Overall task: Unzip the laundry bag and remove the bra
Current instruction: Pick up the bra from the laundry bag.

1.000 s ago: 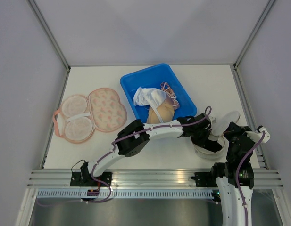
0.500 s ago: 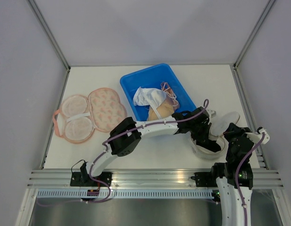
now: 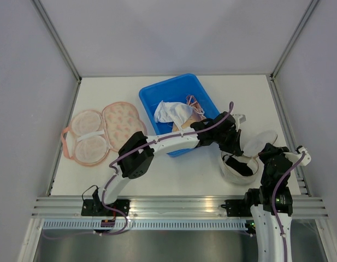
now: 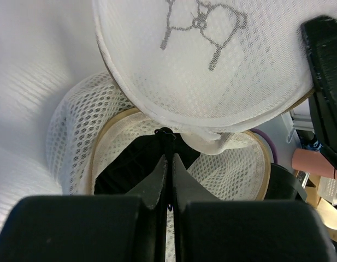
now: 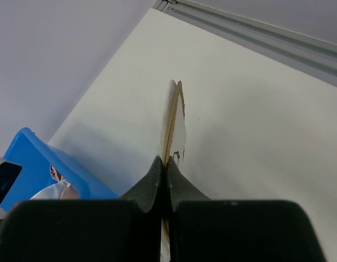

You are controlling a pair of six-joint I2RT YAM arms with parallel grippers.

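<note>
The white mesh laundry bag (image 3: 229,170) lies at the table's right with its lid (image 3: 262,138) flipped up and a black bra (image 3: 242,165) showing inside. In the left wrist view the lid (image 4: 212,60) carries a printed bra outline. The black bra (image 4: 127,164) fills the open shell below it. My left gripper (image 4: 168,161) is shut on a thin black piece of the bra at the bag's rim, and from above it (image 3: 237,146) sits over the bag's far side. My right gripper (image 5: 167,164) is shut on the bag's beige zipper edge (image 5: 171,117).
A blue bin (image 3: 157,97) behind the bag holds white and beige bras. A pink floral laundry bag (image 3: 105,134) lies open at the left. The blue bin's corner (image 5: 31,158) shows in the right wrist view. Rails run along the table's near edge.
My left gripper has risen over the bag, staying shut. More of the bag's open mouth and black bra now shows. The right arm has barely moved.
</note>
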